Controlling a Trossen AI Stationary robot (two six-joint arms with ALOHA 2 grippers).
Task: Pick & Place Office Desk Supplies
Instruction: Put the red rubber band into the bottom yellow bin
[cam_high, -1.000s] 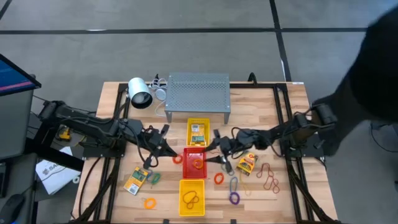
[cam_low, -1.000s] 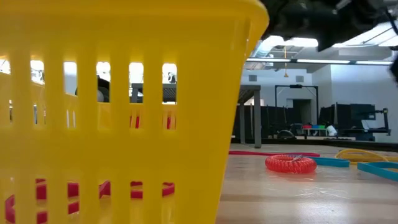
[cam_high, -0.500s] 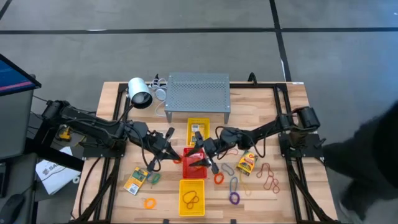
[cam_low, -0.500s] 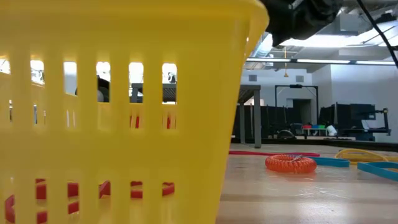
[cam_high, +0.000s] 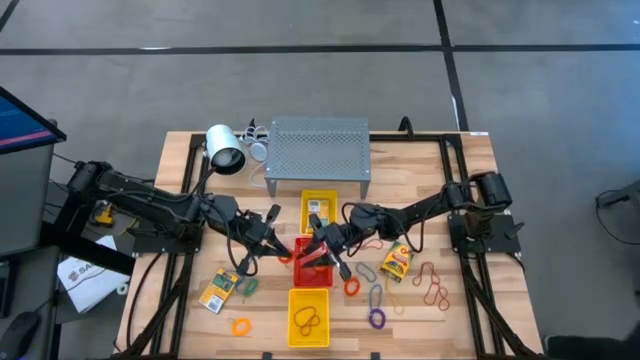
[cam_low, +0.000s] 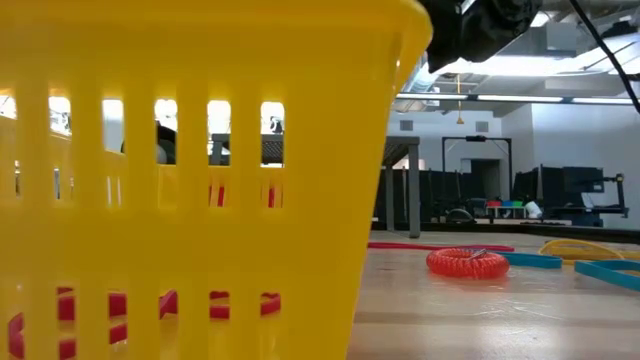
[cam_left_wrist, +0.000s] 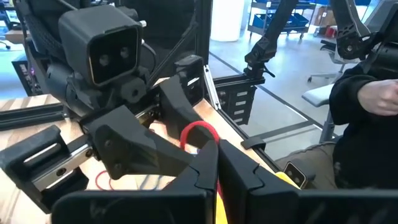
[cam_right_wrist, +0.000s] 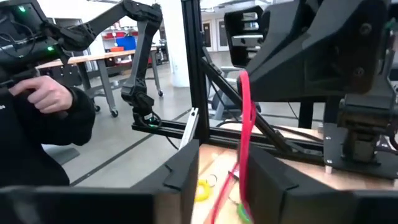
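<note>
My left gripper (cam_high: 278, 243) is shut on a thin red rubber band (cam_left_wrist: 199, 132) beside the red tray (cam_high: 312, 268). My right gripper (cam_high: 322, 245) faces it over that tray. Its fingers are open and stand on either side of the band (cam_right_wrist: 244, 124); I cannot tell whether they touch it. Card packets lie at the near left (cam_high: 219, 291) and at the right (cam_high: 397, 262), and one lies in the far yellow tray (cam_high: 320, 200). Loose bands in orange (cam_high: 240, 326), purple (cam_high: 376, 319) and brown (cam_high: 432, 285) lie on the table. The near yellow tray (cam_high: 309, 330) holds a band. My left gripper pinches the red band's one end (cam_left_wrist: 213, 144) between its two shut fingertips. The fingers lie about level and come from the table's left. The rest of the band sticks out past the fingertips and hangs slack (cam_right_wrist: 231, 180), clear of the table.
A grey perforated metal stand (cam_high: 320, 150) and a white lamp-like cylinder (cam_high: 225, 150) stand at the far edge. The near yellow tray's wall (cam_low: 200, 180) fills the low view, with an orange coiled ring (cam_low: 467, 263) beside it. A person's hand (cam_right_wrist: 43, 93) shows beyond the table.
My right gripper has gone toward the table's left, from beside the red tray to over it, close up to my left gripper and the red band. A person at the table's right edge has left the high view.
</note>
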